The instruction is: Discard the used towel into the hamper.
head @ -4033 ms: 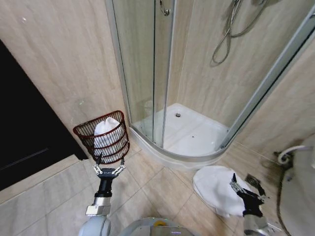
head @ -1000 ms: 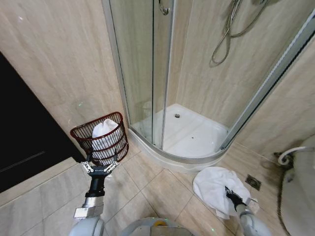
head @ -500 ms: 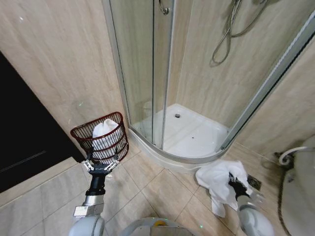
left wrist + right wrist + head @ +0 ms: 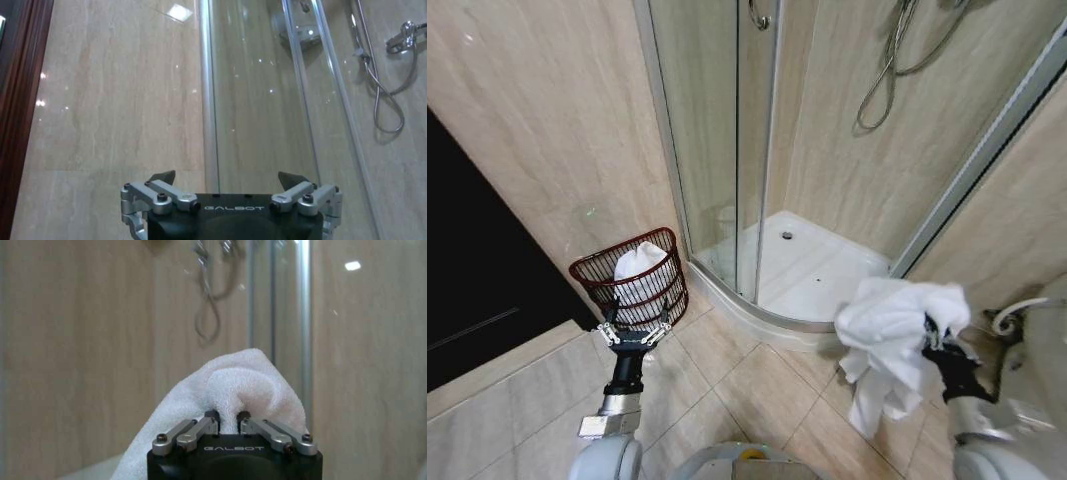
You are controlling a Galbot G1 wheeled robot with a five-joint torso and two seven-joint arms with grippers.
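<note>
Towel (image 4: 892,335) hangs bunched from our right gripper (image 4: 939,350), its fingers pinched tight on a fold; the hamper (image 4: 632,280) sits well off to that gripper's left, across the floor. Our left gripper (image 4: 633,333) hovers spread wide and empty just beside the hamper, far nearer it.

The towel (image 4: 895,340) drapes over the right hand (image 4: 934,338), hiding most of its fingers in the head view; in the right wrist view the fingertips sink into the terry folds. The hamper (image 4: 632,283) base sits behind the left hand (image 4: 632,332). The shower hose (image 4: 889,70) runs off the top edge.
</note>
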